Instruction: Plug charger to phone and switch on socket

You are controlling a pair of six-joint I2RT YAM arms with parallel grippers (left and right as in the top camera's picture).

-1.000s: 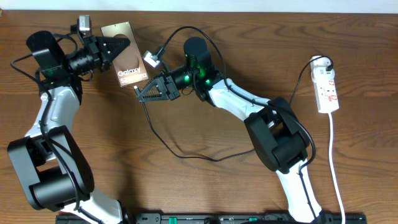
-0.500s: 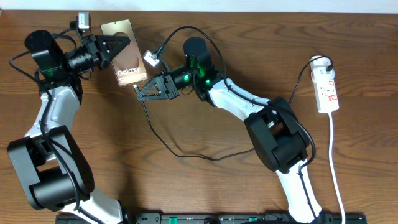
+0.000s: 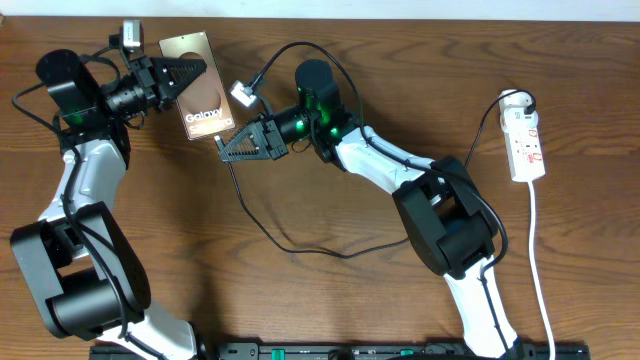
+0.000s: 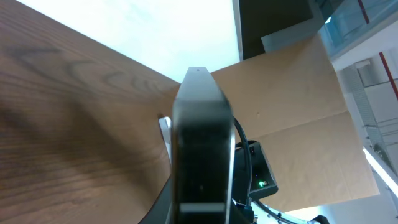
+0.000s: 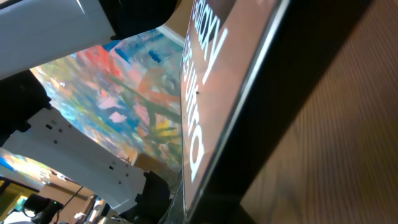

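Dark wood tabletop [image 3: 330, 310] runs under both my arms, with a pale wall along its far edge.

Near the far-left corner my left pincer [image 3: 188, 73] is clamped on the left side of the phone [image 3: 207, 97], which looks tipped off the wood, its "Galaxy" lettering facing up. From my left wrist I see it only as a blurred slab seen end-on [image 4: 200, 155].

Just right of the phone's near end, my right pincer [image 3: 226, 148] is narrowed to a point. The charger [image 3: 262, 228] runs out from its tips, so I judge that I am pinching the connector, and the tip itself is visible. My right wrist camera shows the phone's lettered face [image 5: 211, 93] at a slant, very close.

The cable loops toward the near edge, then climbs to the socket [image 3: 527, 145], lying by the right edge near the far corner with the black plug seated in its far end.

To seat the connector well, I should hold the phone rigid with the left pincer, line the tip up square with the port on the phone's short end, and push straight along the phone's length, watching that the slack cable does not drag. The socket's switch waits until after.
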